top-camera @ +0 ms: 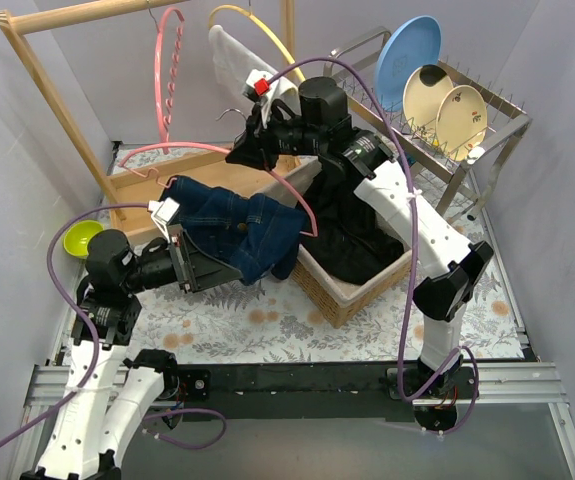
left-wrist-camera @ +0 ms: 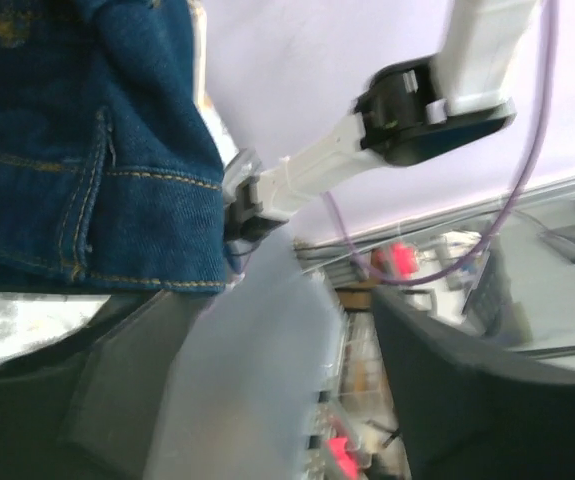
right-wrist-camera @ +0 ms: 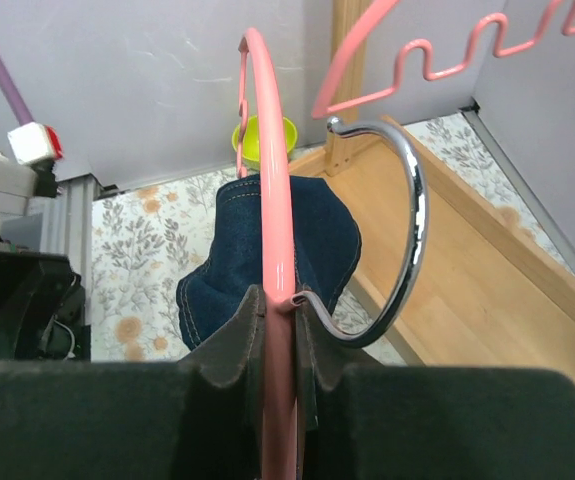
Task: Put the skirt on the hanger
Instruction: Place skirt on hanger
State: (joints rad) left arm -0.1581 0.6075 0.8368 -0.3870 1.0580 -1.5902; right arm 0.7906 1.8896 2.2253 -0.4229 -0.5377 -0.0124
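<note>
Counting one denim skirt (top-camera: 232, 222); three hangers, namely the pink hanger (right-wrist-camera: 267, 180) in the grip, a second pink hanger (top-camera: 170, 60) and a yellow hanger (top-camera: 267, 28), both up by the wooden rack (top-camera: 52, 90); three plates in the dish rack (top-camera: 497, 130), one blue plate (top-camera: 409, 55) and two cream plates (top-camera: 425, 92); one green bowl (top-camera: 80, 238); one wicker basket (top-camera: 352, 300) carrying dark clothing (top-camera: 352, 235). Clamping the right gripper (right-wrist-camera: 279, 310) narrowly onto the pink hanger at its neck, just beside the metal hook (right-wrist-camera: 417, 210). Keeping the fingers of the left gripper (top-camera: 225, 270) spread wide, gripping nothing, just below the skirt's hem. Hanging the skirt at the held hanger, beneath its upper arm, above the flowered table (top-camera: 267, 320), between the rack's base and the basket; not telling whether clipped or merely draped. Showing dark blue denim, orange-gold topstitching running along seams and hem, bunching into loose folds, sagging toward the left gripper.
</note>
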